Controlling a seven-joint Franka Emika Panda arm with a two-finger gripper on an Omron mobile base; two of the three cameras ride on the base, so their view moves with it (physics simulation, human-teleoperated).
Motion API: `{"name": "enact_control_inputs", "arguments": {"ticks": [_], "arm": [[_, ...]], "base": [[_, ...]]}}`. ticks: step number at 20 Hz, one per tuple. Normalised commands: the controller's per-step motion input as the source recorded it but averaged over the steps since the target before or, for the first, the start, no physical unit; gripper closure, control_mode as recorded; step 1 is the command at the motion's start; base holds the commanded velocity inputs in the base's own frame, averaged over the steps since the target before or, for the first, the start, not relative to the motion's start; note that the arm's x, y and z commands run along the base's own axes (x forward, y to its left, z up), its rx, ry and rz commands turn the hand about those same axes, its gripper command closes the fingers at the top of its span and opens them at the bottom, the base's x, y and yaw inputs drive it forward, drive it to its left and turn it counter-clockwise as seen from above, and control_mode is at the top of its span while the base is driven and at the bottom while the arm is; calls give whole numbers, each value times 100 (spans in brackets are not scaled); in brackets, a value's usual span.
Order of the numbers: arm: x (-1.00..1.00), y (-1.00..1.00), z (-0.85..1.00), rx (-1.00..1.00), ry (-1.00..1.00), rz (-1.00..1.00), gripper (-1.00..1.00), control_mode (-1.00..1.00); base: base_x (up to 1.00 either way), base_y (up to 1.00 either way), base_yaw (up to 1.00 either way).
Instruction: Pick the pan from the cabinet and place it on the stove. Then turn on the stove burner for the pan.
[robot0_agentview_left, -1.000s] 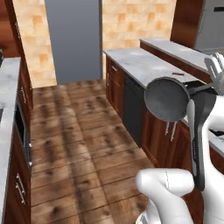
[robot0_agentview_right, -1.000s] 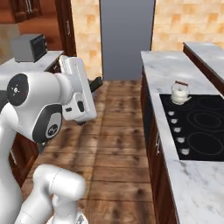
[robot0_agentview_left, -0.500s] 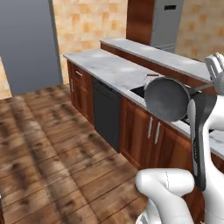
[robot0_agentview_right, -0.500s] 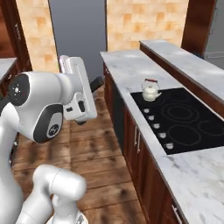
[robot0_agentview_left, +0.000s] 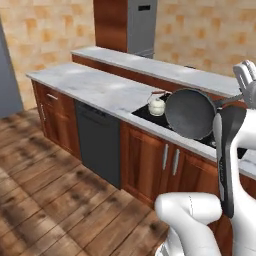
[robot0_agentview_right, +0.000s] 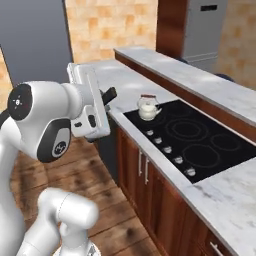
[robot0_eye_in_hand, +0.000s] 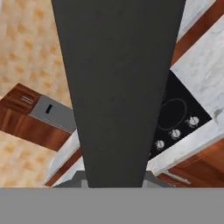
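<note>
My gripper (robot0_agentview_left: 240, 94) is shut on the straight dark handle of the pan (robot0_agentview_left: 190, 113), a round dark grey frying pan held up on edge in the air in front of the counter. In the hand view the handle (robot0_eye_in_hand: 118, 87) runs up the middle of the picture. In the right base view the handle's end (robot0_agentview_right: 108, 95) sticks out past my hand. The stove (robot0_agentview_right: 200, 141), a black glass cooktop with a front row of silver knobs (robot0_agentview_right: 169, 149), lies in the counter just beyond the pan. The cabinet is in view under the counter.
A white kettle (robot0_agentview_right: 148, 107) stands on the stove's near left corner. A raised marble ledge (robot0_agentview_right: 200, 80) runs behind the cooktop. A dark dishwasher front (robot0_agentview_left: 97, 142) sits under the counter, a steel fridge (robot0_agentview_left: 140, 25) stands at the back, and wood floor (robot0_agentview_left: 45, 200) lies open to the left.
The whole picture has shifted: the base has turned and driven, so the stove and counter now lie closer and more in front. The pan stays held in the gripper, same pose.
</note>
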Motion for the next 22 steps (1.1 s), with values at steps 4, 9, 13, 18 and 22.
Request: {"name": "enact_control_inputs", "arguments": {"ticks": [4, 9, 13, 18, 22], "arm": [[0, 0, 0, 0, 0, 0, 100, 100], [0, 0, 0, 0, 0, 0, 100, 100], [0, 0, 0, 0, 0, 0, 100, 100], [0, 0, 0, 0, 0, 0, 100, 100], [0, 0, 0, 0, 0, 0, 100, 100]], "base": [[47, 53, -48], [49, 49, -48], [47, 41, -48], [62, 14, -44], [56, 0, -39]]}}
